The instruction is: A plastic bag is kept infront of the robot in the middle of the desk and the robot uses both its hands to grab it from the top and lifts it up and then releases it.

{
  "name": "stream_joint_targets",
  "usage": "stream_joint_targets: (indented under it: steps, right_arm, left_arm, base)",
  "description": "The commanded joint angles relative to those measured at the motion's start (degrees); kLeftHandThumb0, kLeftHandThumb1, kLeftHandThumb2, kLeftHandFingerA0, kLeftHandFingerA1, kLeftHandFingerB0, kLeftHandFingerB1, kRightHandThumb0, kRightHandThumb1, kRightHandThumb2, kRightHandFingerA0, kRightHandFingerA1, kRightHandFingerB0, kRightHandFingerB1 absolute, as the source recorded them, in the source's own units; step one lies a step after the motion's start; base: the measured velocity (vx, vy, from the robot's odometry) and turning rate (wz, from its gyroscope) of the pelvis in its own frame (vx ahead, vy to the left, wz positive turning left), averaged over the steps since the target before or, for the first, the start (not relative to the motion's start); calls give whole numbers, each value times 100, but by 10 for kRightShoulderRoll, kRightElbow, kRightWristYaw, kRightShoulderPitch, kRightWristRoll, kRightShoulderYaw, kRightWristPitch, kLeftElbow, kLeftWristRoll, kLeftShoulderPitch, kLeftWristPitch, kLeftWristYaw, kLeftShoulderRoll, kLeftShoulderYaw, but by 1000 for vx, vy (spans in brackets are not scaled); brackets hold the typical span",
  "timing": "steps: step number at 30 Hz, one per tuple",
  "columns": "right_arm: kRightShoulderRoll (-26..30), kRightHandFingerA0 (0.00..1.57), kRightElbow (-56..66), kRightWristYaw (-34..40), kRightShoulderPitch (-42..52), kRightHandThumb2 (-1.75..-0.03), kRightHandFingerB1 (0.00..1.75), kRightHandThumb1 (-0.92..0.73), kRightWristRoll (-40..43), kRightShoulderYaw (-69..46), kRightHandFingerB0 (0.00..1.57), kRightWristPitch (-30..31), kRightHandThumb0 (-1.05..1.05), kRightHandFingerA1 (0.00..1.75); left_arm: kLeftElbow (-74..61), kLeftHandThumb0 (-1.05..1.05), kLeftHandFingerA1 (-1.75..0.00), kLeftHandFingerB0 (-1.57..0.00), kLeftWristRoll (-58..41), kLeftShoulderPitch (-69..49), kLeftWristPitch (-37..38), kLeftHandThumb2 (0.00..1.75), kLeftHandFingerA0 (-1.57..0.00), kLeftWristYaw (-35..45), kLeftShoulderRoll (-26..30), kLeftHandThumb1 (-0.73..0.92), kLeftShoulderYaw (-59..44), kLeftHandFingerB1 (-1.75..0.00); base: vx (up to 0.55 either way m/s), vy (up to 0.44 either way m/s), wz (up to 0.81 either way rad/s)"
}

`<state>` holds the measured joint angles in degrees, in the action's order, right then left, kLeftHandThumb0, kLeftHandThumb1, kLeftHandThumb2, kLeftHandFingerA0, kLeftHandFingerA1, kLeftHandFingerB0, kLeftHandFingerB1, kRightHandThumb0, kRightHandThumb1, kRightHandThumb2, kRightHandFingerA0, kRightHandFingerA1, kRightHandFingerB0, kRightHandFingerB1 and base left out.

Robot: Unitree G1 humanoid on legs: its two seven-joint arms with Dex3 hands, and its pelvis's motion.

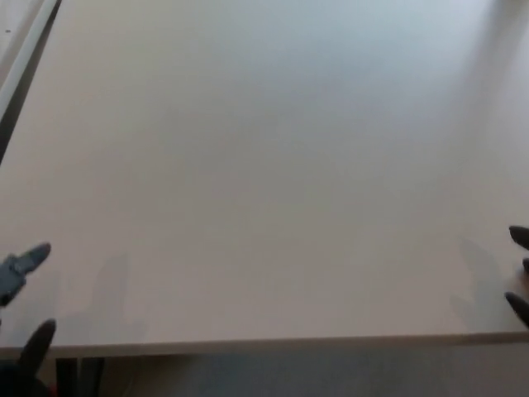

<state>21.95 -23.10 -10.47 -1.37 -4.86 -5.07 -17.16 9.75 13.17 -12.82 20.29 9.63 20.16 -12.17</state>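
- Plainly, nothing is being held: at the near left corner the left hand [23, 310] shows only as a couple of dark fingertips [33, 257], spread apart with bare surface between them and no bag in them.
- At the near right edge the right hand [519, 281] pokes in as a few dark fingertips, likewise apart and holding nothing; so little of it shows that this reading is probably right rather than certain.
- Both hands sit low and wide, well apart from each other, close to the front edge of the desk [264, 190].
- The middle of the desk, where the task sets the plastic bag, shows only pale tabletop; the bag is not visible anywhere in the head view.
- Farther back the tabletop runs on plain to the top of the picture, with a dark gap [25, 83] and a lighter strip along the far left.
- My judgement: no grab, lift or release can be confirmed here. With the bag out of sight and the hands parted and free, whether the whole task remains or is finished cannot be told.
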Motion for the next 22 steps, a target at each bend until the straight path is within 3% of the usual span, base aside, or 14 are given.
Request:
stream_joint_targets:
  steps: [1, 2, 3, 6, 12, 17, 18, 20, 22]
  right_arm:
    - [-92, 18, 14, 81, 274, -62, 28, -73, -95, -37, 21, -588, -56, 28]
    - [-93, 18, 16, 81, 274, -63, 28, -73, -96, -36, 21, -588, -57, 28]
    - [-88, 18, 21, 75, 280, -63, 28, -73, -87, -26, 20, -580, -57, 28]
    - [-82, 19, 25, 69, 287, -63, 28, -73, -79, -23, 21, -581, -57, 28]
    - [-74, 20, 38, 56, 321, -63, 28, -74, -54, -26, 22, -600, -59, 29]
    - [-71, 21, 26, 48, 354, -63, 28, -75, -62, -45, 19, -651, -57, 31]
    - [-59, 0, 27, 43, 373, -109, 47, -56, -60, -31, 0, -637, -34, 49]
    - [-50, 0, 27, 39, 386, -109, 47, -56, -57, -19, 0, -628, -33, 49]
    - [-44, 0, 38, 37, 389, -109, 47, -56, -56, -11, 0, -608, -34, 48]
  left_arm:
    - [-97, -64, -33, -12, -128, -332, 492, 67, -12, -92, -167, 92, -60, -23]
    - [-104, -65, -33, -12, -133, -345, 487, 67, -11, -87, -170, 92, -50, -23]
    - [-94, -67, -46, 0, -128, -351, 502, 108, -3, -87, -173, 69, -49, -39]
    - [-97, -76, -45, -1, -132, -366, 503, 107, -3, -82, -173, 71, -41, -33]
    - [-117, -72, -40, -1, -161, -407, 490, 109, -1, -65, -171, 72, -21, -29]
    - [-100, -71, -39, -2, -173, -435, 507, 109, -2, -51, -167, 72, 0, -29]
    - [-89, -66, -45, 0, -181, -433, 510, 107, -3, -47, -164, 68, 9, -36]
    - [-85, -63, -46, 0, -187, -434, 505, 107, -5, -42, -162, 66, 16, -39]
    - [-95, -73, -46, 0, -188, -432, 479, 105, -9, -35, -164, 68, 23, -37]
  base:
    - [0, 0, 0]
    - [0, 0, 0]
    - [0, 0, 0]
    - [0, 0, 0]
    - [0, 0, 0]
    - [4, -1, 1]
    - [0, 0, 0]
    - [0, 0, 0]
    - [0, 0, 0]
